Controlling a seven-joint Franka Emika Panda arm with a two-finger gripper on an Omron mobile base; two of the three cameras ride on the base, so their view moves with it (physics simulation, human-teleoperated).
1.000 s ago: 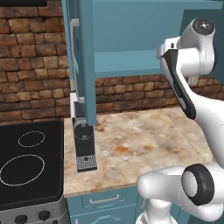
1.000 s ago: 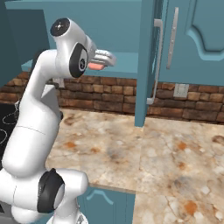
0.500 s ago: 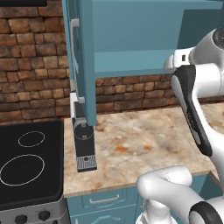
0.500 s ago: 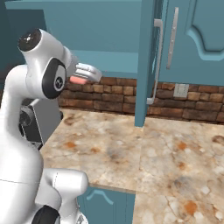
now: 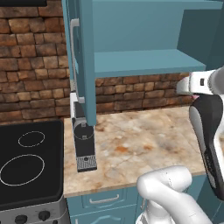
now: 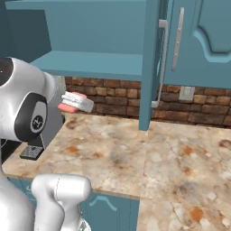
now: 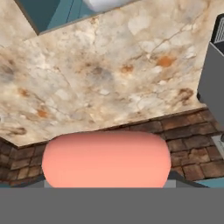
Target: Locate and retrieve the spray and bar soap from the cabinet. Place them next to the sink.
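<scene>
My tool (image 6: 72, 103) is clamped on the bar soap (image 7: 106, 159), a smooth, rounded salmon-orange block, held in the air above the marbled table (image 6: 135, 158), below the open cabinet (image 6: 108, 45).

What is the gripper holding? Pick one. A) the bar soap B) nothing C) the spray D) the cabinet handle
A: the salmon-orange bar soap sits between the gripper fingers, above the counter, away from the cabinet.
</scene>
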